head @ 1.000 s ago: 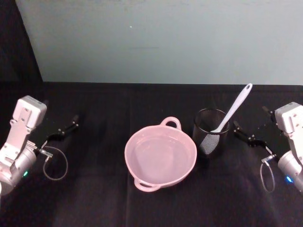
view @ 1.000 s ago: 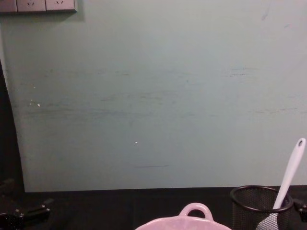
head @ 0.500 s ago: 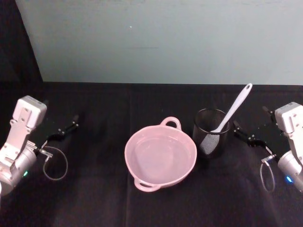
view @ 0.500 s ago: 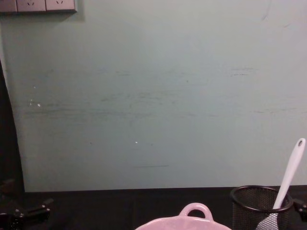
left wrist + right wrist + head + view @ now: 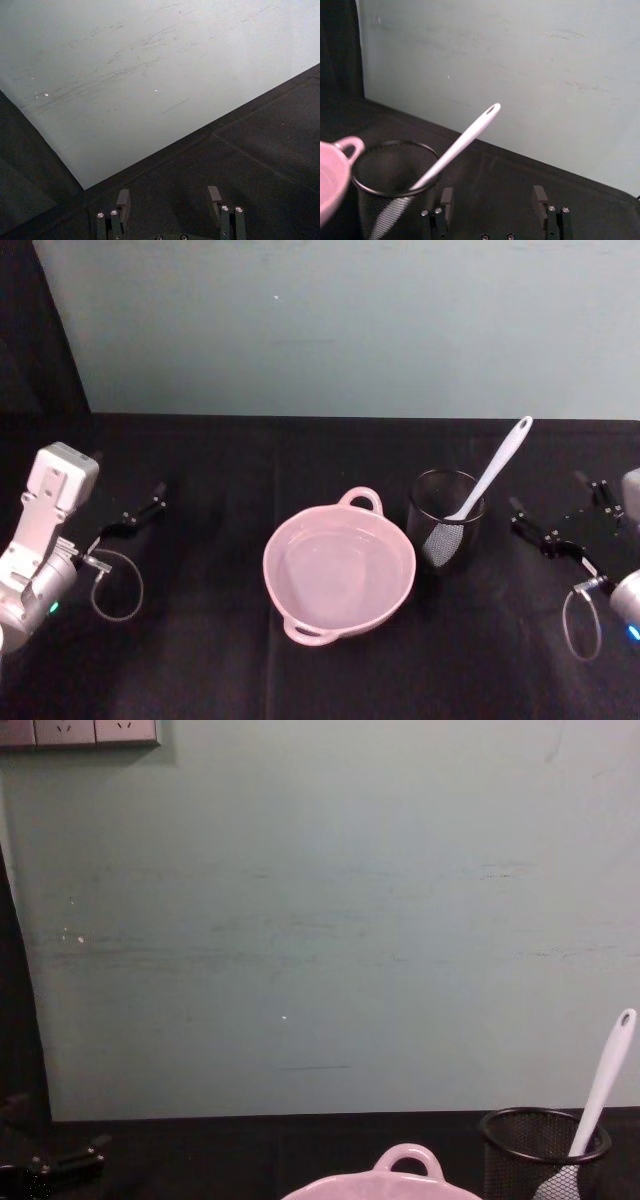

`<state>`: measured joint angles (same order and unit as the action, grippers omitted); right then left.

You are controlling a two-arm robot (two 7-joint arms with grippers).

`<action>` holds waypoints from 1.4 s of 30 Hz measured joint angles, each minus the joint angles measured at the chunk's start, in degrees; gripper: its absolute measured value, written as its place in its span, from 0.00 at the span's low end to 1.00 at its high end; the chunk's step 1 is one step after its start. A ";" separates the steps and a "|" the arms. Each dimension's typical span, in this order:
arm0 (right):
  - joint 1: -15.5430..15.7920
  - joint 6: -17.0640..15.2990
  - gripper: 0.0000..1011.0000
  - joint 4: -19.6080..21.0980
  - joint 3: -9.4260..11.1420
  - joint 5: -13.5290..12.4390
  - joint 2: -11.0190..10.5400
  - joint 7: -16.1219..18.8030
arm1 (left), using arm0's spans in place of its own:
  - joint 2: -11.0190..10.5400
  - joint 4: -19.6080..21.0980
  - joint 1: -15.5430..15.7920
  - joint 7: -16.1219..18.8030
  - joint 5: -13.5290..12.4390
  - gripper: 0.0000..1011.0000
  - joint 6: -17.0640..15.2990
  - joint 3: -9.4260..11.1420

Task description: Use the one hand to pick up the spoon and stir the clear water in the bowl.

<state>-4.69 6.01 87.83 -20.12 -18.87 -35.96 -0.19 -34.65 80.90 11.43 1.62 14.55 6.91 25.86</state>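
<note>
Although the stirring is the whole point, none of it looks done yet. The spoon (image 5: pixel 495 468) stands blade-down in the black mesh cup (image 5: pixel 440 540), its long handle leaning up and away over the rim, and nothing is touching it. The pink bowl (image 5: pixel 300 525) sits just to the left of the cup on the dark surface (image 5: pixel 200 640), with clear water lying flat in it. Everything is left to do: take hold of the handle, lift the spoon out of the cup, carry it across to the bowl and stir.

To my eye the right gripper (image 5: pixel 493 192) is the one placed for the job. It hangs to the right of the cup, near it but not touching, with its jaws spread wide and nothing between them. The left gripper (image 5: pixel 169 195) waits far off at the left side of the surface, well apart from the bowl, its jaws also parted and empty.

From above, the head view lays out bowl, cup and both arms together and lets you look down onto the water. The right wrist view gives what that one lacks: the parted jaws facing the cup, and the hole at the tip of the handle seen plainly against the pale wall. The low chest view meets the bowl side-on, and the frame's bottom edge cuts off the water, but it shows how far the spoon rises above the cup's rim.
</note>
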 joint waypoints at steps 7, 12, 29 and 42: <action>3.01 0.56 0.99 3.27 4.09 -6.99 1.02 3.24 | 0.00 0.00 0.00 0.00 0.00 0.99 0.00 0.00; 2.46 1.12 0.99 2.35 5.88 -12.06 3.61 6.72 | 0.00 0.00 0.00 0.00 0.00 0.99 0.00 0.00; -3.14 -0.69 0.99 -4.38 8.71 -21.83 13.12 12.53 | 0.00 0.00 0.00 0.00 0.00 0.99 0.00 0.00; -4.49 -6.31 0.97 -5.75 11.48 -26.64 16.43 13.38 | 0.00 0.00 0.00 0.00 0.00 0.99 0.00 0.00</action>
<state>-9.18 -0.29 82.08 -8.64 -45.51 -19.53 13.19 -34.65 80.90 11.43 1.62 14.55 6.91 25.86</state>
